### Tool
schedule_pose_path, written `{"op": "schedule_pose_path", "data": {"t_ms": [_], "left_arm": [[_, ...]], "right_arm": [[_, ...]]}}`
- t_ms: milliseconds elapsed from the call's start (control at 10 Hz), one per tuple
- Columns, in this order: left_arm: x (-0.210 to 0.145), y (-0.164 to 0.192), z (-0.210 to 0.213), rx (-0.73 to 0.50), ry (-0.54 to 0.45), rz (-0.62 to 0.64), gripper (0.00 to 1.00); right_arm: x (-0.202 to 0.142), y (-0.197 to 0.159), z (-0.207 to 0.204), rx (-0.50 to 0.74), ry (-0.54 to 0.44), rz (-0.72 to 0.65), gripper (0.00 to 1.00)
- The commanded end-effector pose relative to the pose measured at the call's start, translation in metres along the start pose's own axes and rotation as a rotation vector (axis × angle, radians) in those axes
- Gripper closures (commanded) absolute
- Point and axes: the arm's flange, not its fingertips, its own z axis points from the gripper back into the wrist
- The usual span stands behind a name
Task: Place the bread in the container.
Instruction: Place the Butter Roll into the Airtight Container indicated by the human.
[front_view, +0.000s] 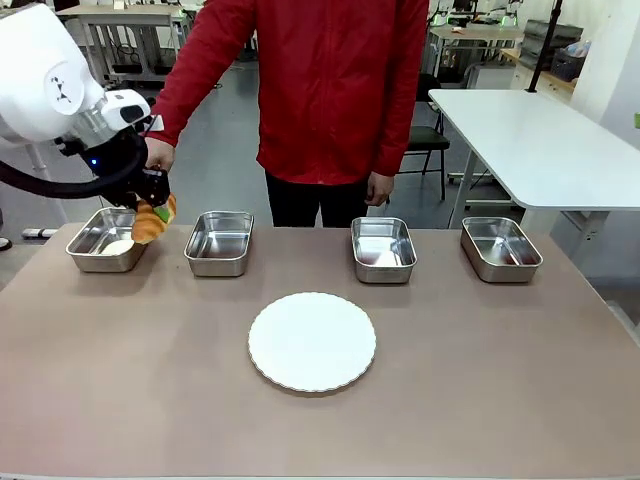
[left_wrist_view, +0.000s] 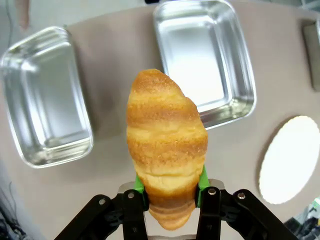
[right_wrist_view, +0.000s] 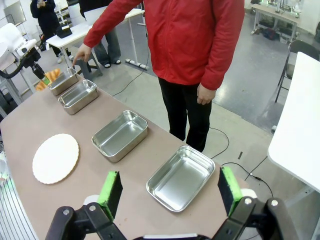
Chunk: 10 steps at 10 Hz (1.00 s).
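Nearest on the brown surface (front_view: 120, 380) lies a white plate (front_view: 312, 341), scalloped at the rim. Beyond it four steel pans stand in a row. Left arm's fingers (left_wrist_view: 171, 186) are clamped tight on the bread (left_wrist_view: 166, 150), a golden croissant held in the air in front of the gap between the two leftmost containers, apparently not touching them. Right arm's fingers (right_wrist_view: 170, 192) stand wide apart with nothing between them, pointing toward the rightmost pan (right_wrist_view: 181, 178). Farthest, a person in a red jacket reaches one hand (front_view: 158, 154) toward the croissant.
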Motion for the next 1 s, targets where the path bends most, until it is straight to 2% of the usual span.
{"op": "schedule_pose_path", "data": {"t_ms": [0,200,300,600,900], "left_arm": [[0.004,-0.002,0.008,0.021,-0.01,0.028,0.59],[0.0,-0.003,-0.001,-0.001,0.002,-0.004,0.59],[0.0,-0.011,0.006,0.054,-0.06,-0.031,0.59],[0.018,0.072,0.008,0.035,-0.03,-0.016,0.59],[0.025,0.13,-0.006,0.085,-0.027,-0.017,0.59]], "right_arm": [[0.002,0.001,0.001,0.002,-0.01,0.003,0.0],[0.002,0.001,0.001,0.002,-0.01,0.003,0.0],[0.002,0.001,0.001,0.002,-0.01,0.003,0.0],[0.002,0.001,0.001,0.002,-0.01,0.003,0.0],[0.002,0.001,0.001,0.002,-0.01,0.003,0.0]]}}
